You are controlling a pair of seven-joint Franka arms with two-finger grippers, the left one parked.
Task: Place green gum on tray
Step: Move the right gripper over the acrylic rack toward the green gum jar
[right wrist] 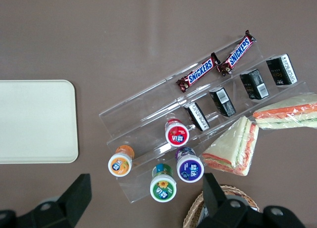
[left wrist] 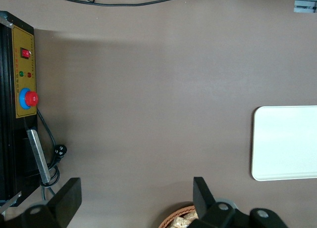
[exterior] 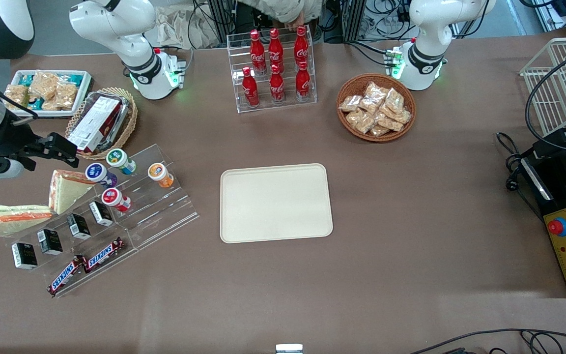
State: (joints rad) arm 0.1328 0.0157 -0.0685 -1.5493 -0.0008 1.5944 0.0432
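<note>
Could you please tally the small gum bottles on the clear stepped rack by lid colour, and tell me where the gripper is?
Green gum: 1
Purple-lidded bottle: 1
Orange-lidded bottle: 1
Red-lidded bottle: 1
Total: 4
The open gripper hovers above the rack's working-arm end; the tray holds nothing.

The right arm reached in from the working arm's end of the worktop, its wrist held well above the surface. The gripper (exterior: 59,149) hung in the air, touching nothing, with its two dark fingers (right wrist: 77,196) spread wide apart and nothing between them. The fingers pointed down at the worktop.
</note>
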